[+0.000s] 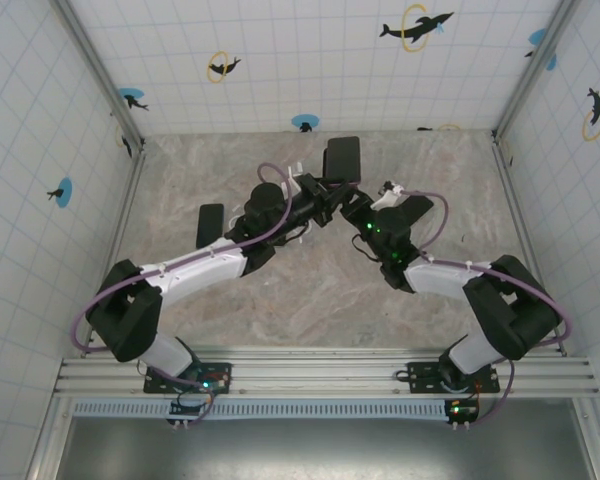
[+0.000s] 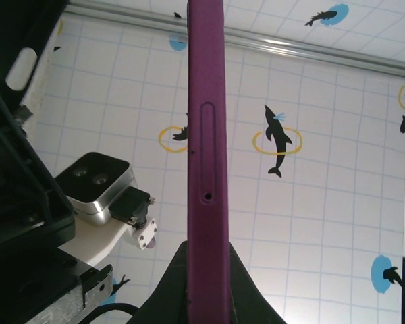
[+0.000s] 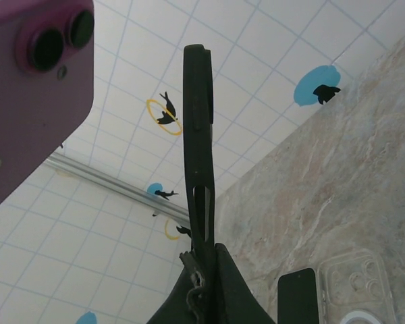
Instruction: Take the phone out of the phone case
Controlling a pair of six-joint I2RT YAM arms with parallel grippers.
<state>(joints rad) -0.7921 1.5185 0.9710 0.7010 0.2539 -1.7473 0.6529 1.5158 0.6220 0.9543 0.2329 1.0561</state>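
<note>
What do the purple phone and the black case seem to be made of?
Purple phone: probably metal frame, matte finish; fine-grained dull edge with a crisp tray seam.
Black case: likely soft plastic or rubber, matte; thin wall, no glare.

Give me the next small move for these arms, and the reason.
The left gripper is shut on the purple phone, held edge-on; the right gripper is shut on the black case, and the right wrist view shows clear space between the two. They look already separated, so I would probably lower the right arm and set the case on the table.
</note>
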